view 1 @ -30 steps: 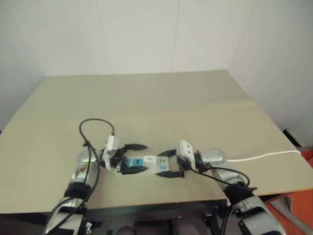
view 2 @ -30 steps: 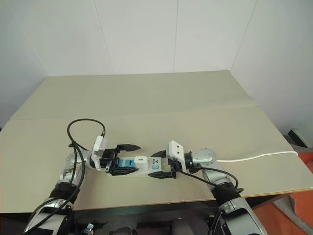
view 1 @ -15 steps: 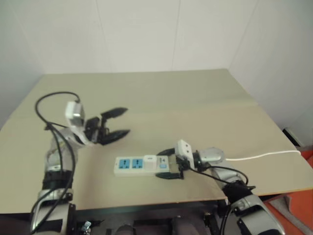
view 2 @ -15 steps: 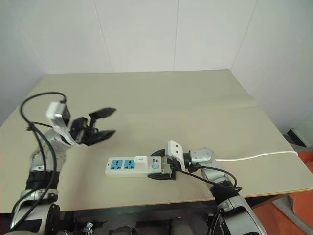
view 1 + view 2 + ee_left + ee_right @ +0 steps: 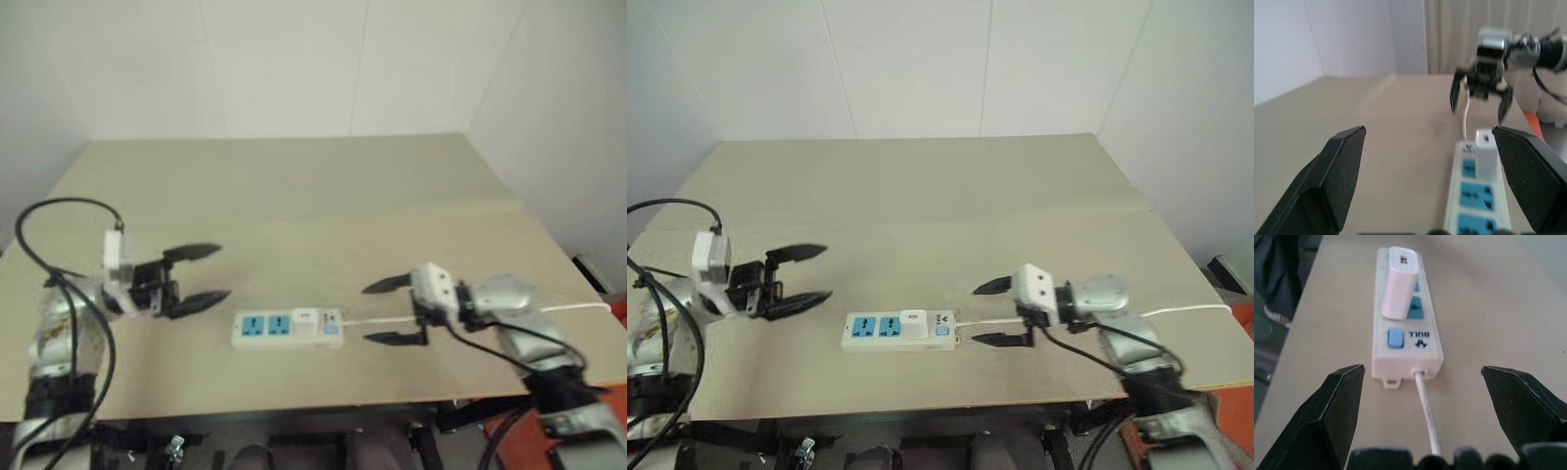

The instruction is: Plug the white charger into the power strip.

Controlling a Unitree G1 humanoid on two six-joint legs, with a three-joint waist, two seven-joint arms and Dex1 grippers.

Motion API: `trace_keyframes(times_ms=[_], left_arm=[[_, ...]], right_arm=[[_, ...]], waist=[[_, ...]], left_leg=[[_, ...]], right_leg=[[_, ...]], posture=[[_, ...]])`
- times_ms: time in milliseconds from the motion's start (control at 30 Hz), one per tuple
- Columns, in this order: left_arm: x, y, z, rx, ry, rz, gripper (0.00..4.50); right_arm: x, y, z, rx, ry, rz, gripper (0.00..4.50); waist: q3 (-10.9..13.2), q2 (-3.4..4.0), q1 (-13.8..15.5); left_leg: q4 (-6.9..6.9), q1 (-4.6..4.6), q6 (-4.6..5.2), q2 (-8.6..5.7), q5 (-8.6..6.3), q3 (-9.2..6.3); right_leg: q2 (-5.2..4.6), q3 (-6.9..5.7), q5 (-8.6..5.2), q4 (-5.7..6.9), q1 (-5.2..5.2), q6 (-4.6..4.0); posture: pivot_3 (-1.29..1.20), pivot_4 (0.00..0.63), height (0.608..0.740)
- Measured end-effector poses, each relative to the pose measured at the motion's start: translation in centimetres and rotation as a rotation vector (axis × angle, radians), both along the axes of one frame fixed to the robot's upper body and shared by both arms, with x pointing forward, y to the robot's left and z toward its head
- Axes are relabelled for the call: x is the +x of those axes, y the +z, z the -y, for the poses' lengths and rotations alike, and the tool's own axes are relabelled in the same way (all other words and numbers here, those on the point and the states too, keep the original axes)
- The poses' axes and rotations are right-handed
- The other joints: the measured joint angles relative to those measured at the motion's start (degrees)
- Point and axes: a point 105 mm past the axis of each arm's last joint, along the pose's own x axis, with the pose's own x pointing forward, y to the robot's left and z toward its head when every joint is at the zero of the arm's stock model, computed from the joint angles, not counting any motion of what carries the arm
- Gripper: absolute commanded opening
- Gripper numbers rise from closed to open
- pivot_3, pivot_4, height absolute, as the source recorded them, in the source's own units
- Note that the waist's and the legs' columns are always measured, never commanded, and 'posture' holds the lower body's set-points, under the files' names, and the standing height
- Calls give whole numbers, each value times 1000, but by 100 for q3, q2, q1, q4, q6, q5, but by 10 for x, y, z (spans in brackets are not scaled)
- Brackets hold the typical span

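The power strip [image 5: 898, 331] lies flat near the table's front edge, with two blue outlet faces bare at its left end. The white charger [image 5: 913, 323] stands plugged into the outlet beside the blue switch; the right wrist view shows the white charger [image 5: 1400, 282] upright in the power strip [image 5: 1408, 340]. My left gripper [image 5: 811, 273] hovers open to the left of the strip, apart from it and holding nothing. My right gripper [image 5: 990, 313] hovers open just off the strip's right end, over its thin white cord [image 5: 1426, 411], also holding nothing.
The beige table [image 5: 950, 196] stretches far behind the strip. The cord [image 5: 1185, 309] runs right to the table's edge. White walls close in behind and on the right. An orange object [image 5: 1239, 323] sits off the table's right side.
Both grippers have drawn away from the strip and risen, the left going left, the right going right. The right gripper opened wider. The charger stays in its outlet. The camera shifted slightly.
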Motion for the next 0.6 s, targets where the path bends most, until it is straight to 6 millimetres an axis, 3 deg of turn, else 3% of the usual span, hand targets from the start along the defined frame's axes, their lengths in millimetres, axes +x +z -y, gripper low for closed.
trace_keyframes(times_ms=[233, 433, 600], left_arm=[[-20, 7, -27, 70, 76, 16, 4500], [-25, 5, -26, 61, 77, 1, 4500], [-21, 13, -24, 54, 72, 30, 4500]], right_arm=[[-12, 21, 40, -75, -50, 17, 4465], [-17, 13, 48, -86, -89, -24, 4465], [-16, 18, 49, -72, -118, -1, 4465]], waist=[[26, -5, 12], [29, -6, 76], [31, -6, 94]], left_leg=[[0, -9, -1, 1, -1, 7], [0, -8, -1, 0, 0, 10], [0, -15, -1, -1, 0, 10]], right_leg=[[-8, -1, -3, -4, -7, -3], [-10, -1, -2, -3, -8, -3], [-10, -1, -2, -6, -10, -2]], posture=[[0, 150, 740], [0, 150, 740], [0, 150, 740]])
